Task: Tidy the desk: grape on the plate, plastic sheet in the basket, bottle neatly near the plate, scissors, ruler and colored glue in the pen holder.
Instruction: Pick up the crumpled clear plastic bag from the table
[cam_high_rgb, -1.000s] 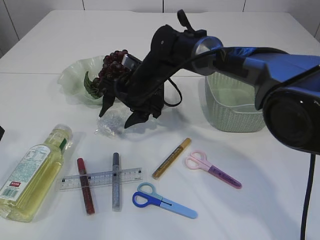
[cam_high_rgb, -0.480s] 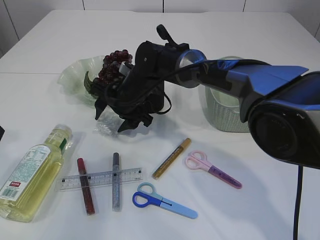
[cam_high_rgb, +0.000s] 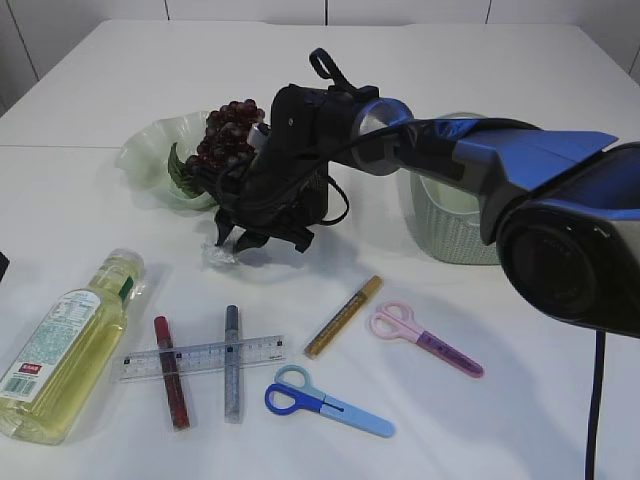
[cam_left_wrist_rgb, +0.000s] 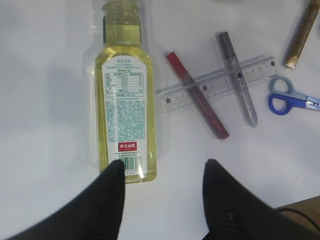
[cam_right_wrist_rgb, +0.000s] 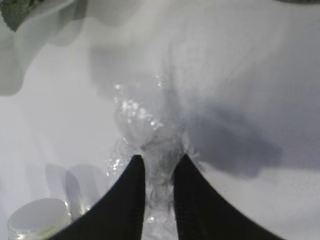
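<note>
White worktop (cam_high_rgb: 520, 420) filling nearly the whole exterior view, smooth and matte, running to a far edge near the top. Faint seam crossing from the left edge about a third of the way down. Pale wall (cam_high_rgb: 250, 10) behind the far edge, split by thin dark vertical lines into panels. Even, soft light from above, with gentle grey shadows. No floor visible in the exterior view.
</note>
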